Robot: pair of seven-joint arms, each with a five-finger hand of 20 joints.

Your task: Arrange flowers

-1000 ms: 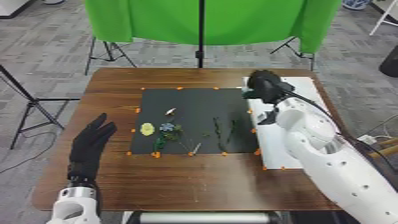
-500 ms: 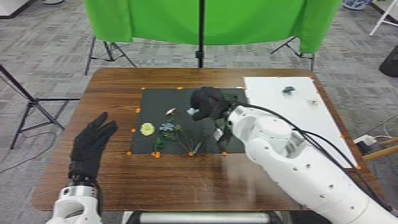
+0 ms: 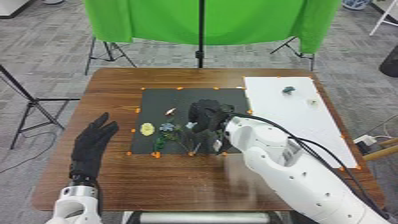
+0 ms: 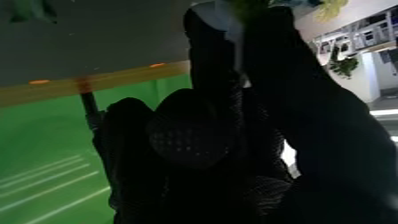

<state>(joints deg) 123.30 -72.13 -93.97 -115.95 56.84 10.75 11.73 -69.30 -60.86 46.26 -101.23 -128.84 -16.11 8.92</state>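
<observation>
Flowers (image 3: 147, 129) on mat (image 3: 160, 100) — right robot hand (image 3: 206, 114) reaches over them.

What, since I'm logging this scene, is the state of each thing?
Left hand, open, fingers straight
Right hand, reaching over black sheet
Pale flower, on white sheet
Yellow flower, lying flat
Blue flower, lying flat
Teal flower, on white sheet
Black sheet, flat on table
White sheet, flat on table

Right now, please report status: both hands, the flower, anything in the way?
Right hand over dark mat, not gripping a flower yet. Left hand open, over left of table. Blue flower close by, maybe in the way.
</observation>
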